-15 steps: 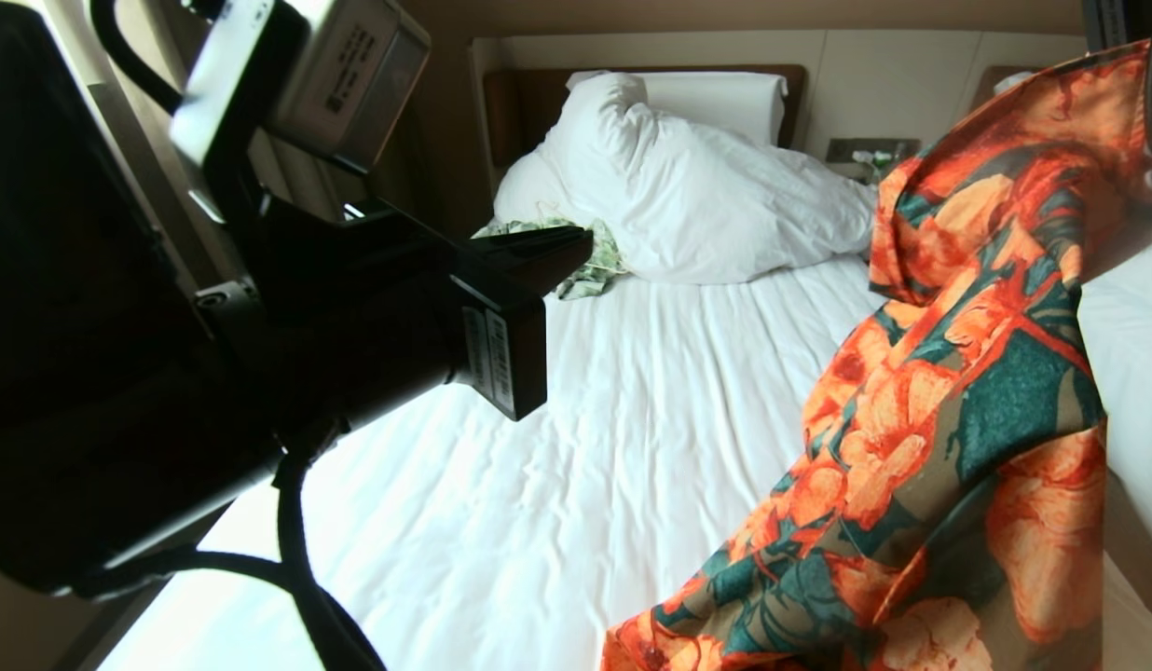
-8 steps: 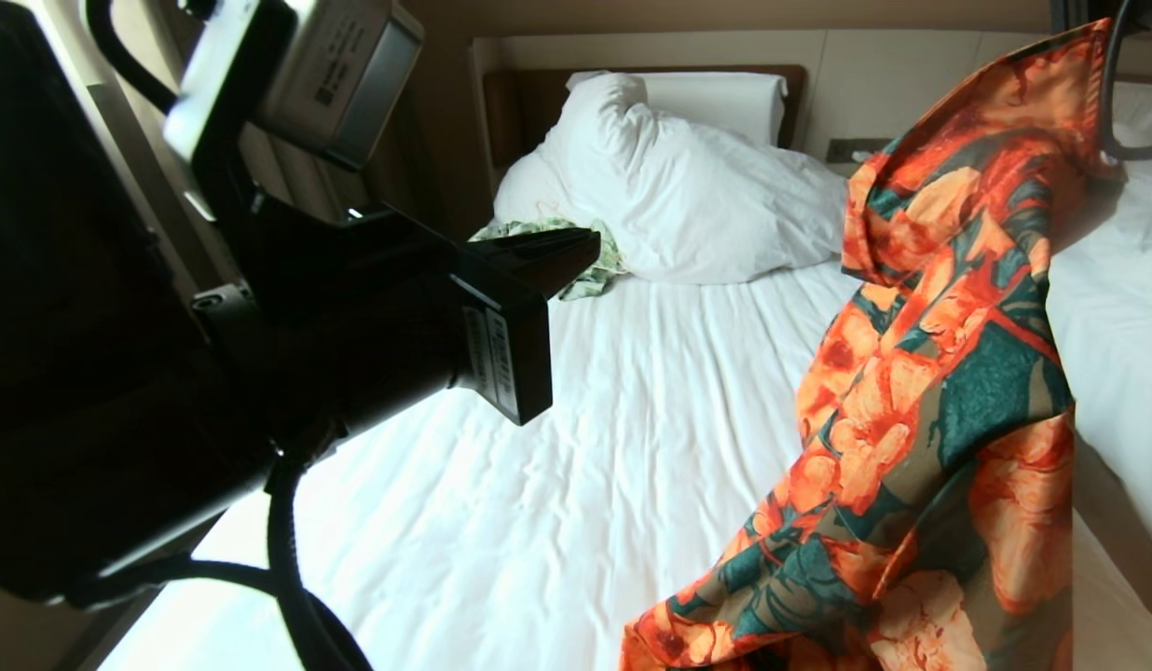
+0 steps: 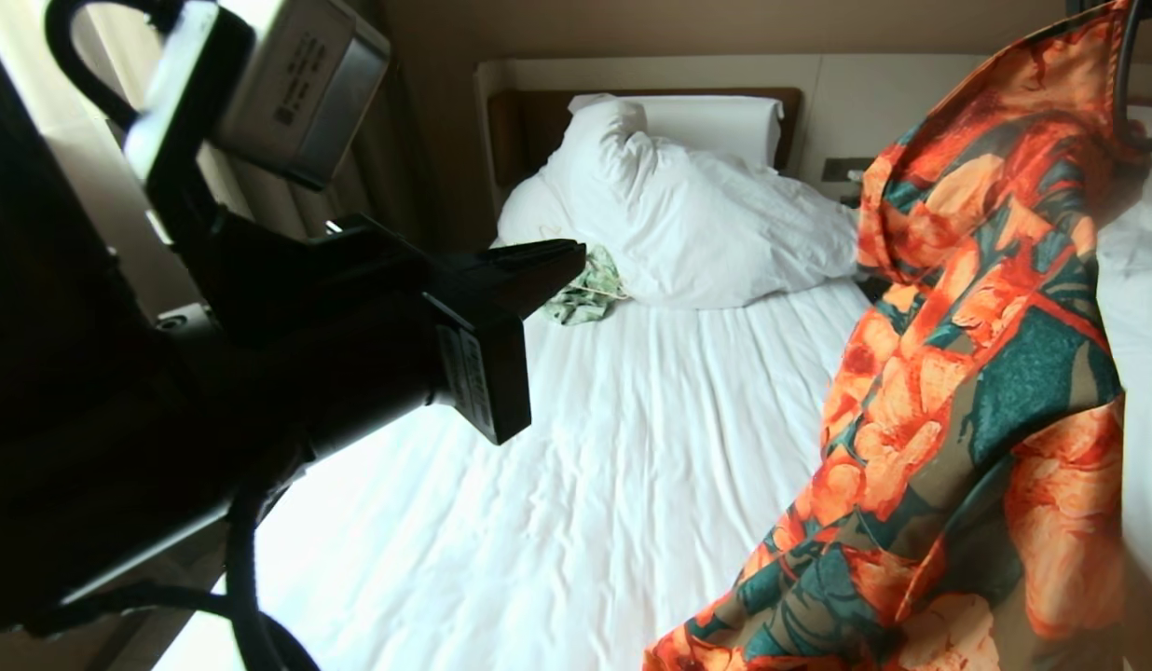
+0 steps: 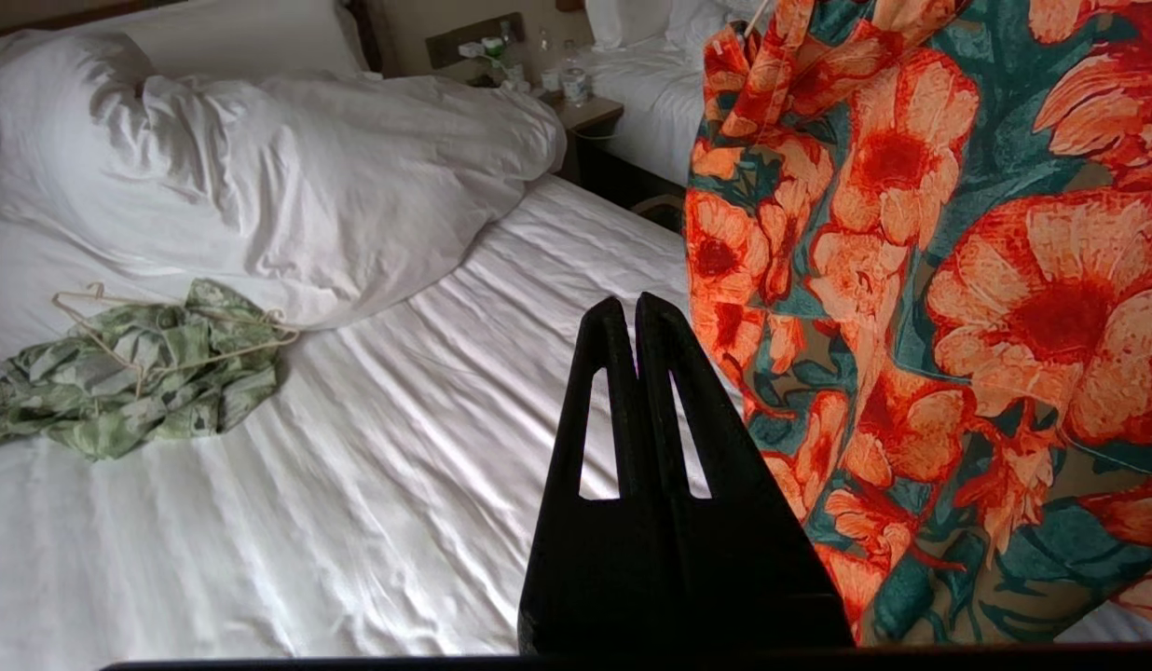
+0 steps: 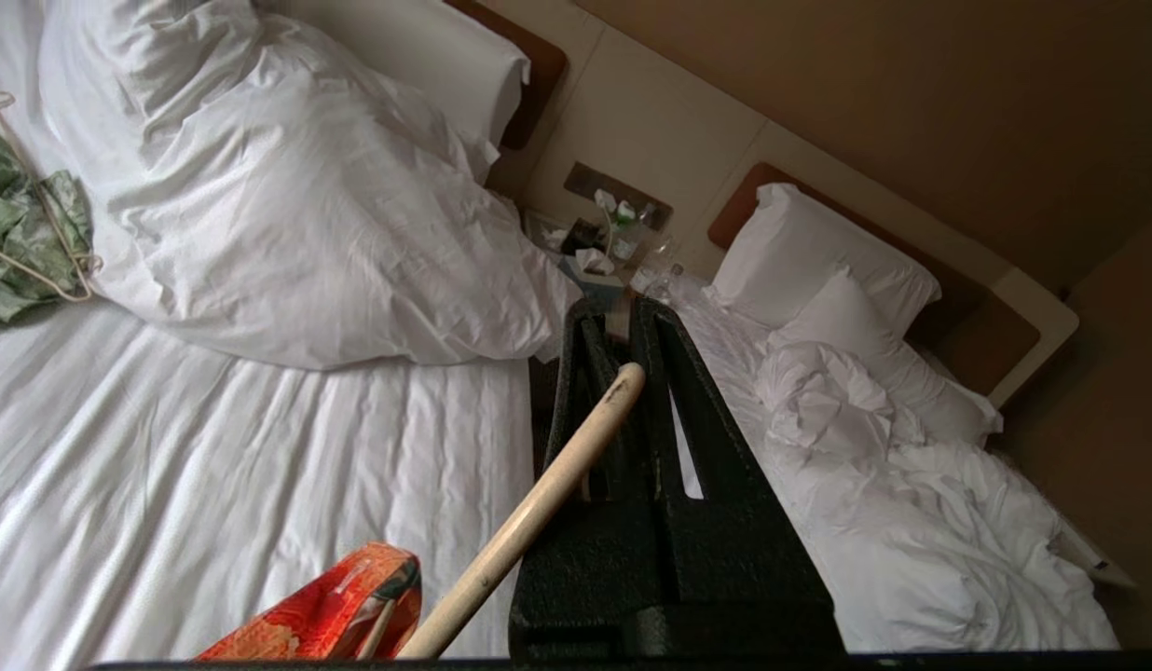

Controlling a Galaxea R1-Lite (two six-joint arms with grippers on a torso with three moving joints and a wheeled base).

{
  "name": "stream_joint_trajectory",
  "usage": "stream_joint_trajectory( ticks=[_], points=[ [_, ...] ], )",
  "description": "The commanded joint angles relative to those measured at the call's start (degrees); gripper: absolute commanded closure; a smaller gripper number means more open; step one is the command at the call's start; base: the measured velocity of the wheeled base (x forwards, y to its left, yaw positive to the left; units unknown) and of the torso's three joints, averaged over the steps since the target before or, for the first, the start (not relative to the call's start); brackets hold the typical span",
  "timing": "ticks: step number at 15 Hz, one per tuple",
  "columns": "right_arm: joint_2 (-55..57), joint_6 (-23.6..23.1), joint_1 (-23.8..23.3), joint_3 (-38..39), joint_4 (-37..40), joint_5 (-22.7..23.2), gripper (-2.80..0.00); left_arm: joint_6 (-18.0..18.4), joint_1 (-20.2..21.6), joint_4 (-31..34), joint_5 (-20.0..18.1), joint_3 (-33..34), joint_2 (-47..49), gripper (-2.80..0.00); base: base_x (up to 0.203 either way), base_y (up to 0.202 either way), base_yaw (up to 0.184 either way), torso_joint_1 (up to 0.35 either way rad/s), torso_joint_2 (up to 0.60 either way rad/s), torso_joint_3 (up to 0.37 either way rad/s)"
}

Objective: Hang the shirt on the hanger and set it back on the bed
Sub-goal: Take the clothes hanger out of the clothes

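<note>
Head view, shirt (image 3: pixel 967 391): hangs in the air over the right side of the bed (image 3: pixel 632 447), draped from high at the upper right down past the lower edge; soft, limp, light, folds under its own weight
Head view, left gripper (image 3: pixel 562 261): close to the camera on the left, fingers pressed together on nothing, raised above the sheet, apart from the shirt
Head view, right gripper: out of frame at the upper right; only a dark cable shows near the top of the cloth
Left wrist view, left gripper (image 4: pixel 629 312): both fingertips meet, empty, pointing over the white sheet, just beside the hanging cloth without touching it
Left wrist view, shirt (image 4: pixel 939 280): big orange flowers on dark green, thin loose fabric, likely slippery on a smooth hanger; best taken at collar or shoulder seam, where the cloth is doubled
Left wrist view, green-and-white shirt (image 4: pixel 129 373): crumpled on the sheet with its own thin hanger, below the duvet (image 4: pixel 278 177); not part of the job
Right wrist view, right gripper (image 5: pixel 623 321): clamped on the hanger (image 5: pixel 529 513), a cream rod running between the fingers and out beside them
Right wrist view, hanger handling: thin, stiff, smooth, light; can pivot in a narrow pinch, so a grip near the hook seems steadiest
Right wrist view, shirt (image 5: pixel 334 606): only an orange edge shows low beside the rod; whether both shoulders sit on the hanger cannot be told
</note>
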Motion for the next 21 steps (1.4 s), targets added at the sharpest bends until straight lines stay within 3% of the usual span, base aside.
stream_joint_trajectory(
  ticks=[1, 14, 21],
  points=[
    [-0.57, -1.11, -0.16, -0.17, -0.44, -0.11, 0.0, 0.08, 0.0, -0.19, 0.1, 0.5, -1.16, 0.0, 0.0, 0.0, 0.0, 0.139, -0.5, -0.36],
    [-0.44, -4.74, -0.42, -0.1, -1.6, -0.02, 0.0, 0.25, 0.09, -0.11, 0.19, 2.26, -3.47, 0.0, 0.0, 0.0, 0.0, 0.202, -0.56, -0.364],
    [0.39, -4.97, -0.6, -0.1, -1.65, 0.14, 0.0, 0.08, 1.67, -0.19, 0.2, 2.14, -7.04, 0.0, 0.0, 0.0, 0.0, 0.149, -0.36, -0.208]
  ],
)
